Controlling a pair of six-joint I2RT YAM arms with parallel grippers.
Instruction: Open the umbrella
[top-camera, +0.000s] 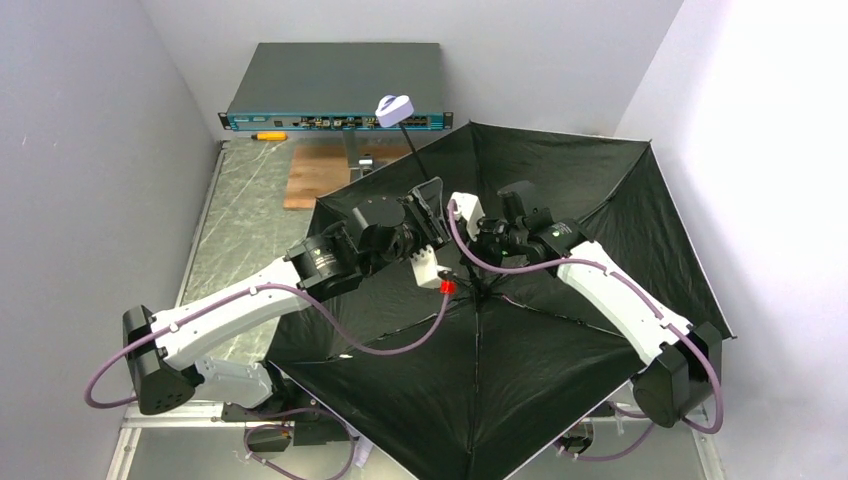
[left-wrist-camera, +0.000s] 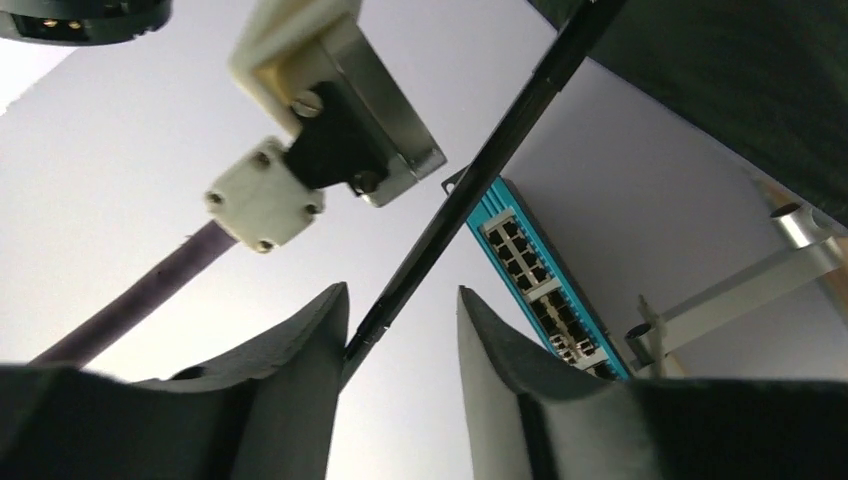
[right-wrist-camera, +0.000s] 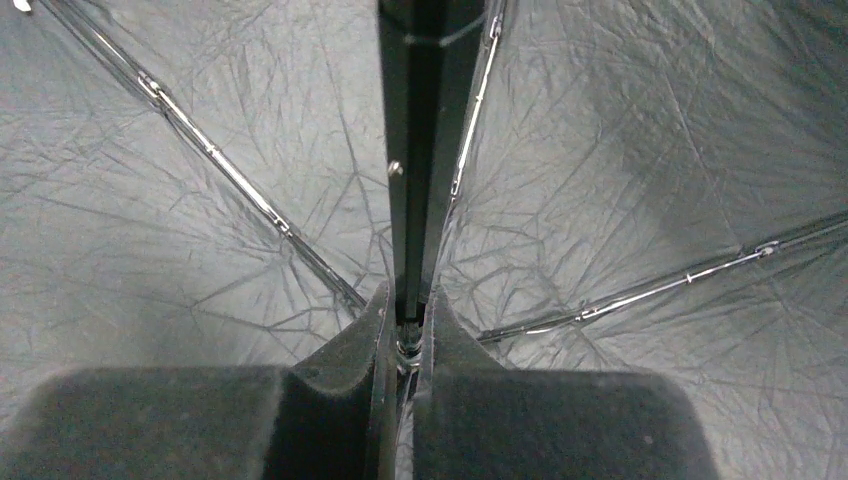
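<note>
The umbrella (top-camera: 560, 330) lay spread open, black lining up, its knob (top-camera: 394, 109) pointing toward eleven o'clock. The left gripper (left-wrist-camera: 400, 300) stood half open around the shaft (left-wrist-camera: 500, 150). The right gripper (right-wrist-camera: 405, 322) was clamped tight on the shaft lower down.

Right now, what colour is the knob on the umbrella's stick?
Pale lilac, almost white; the knob shows best from the top camera.
</note>
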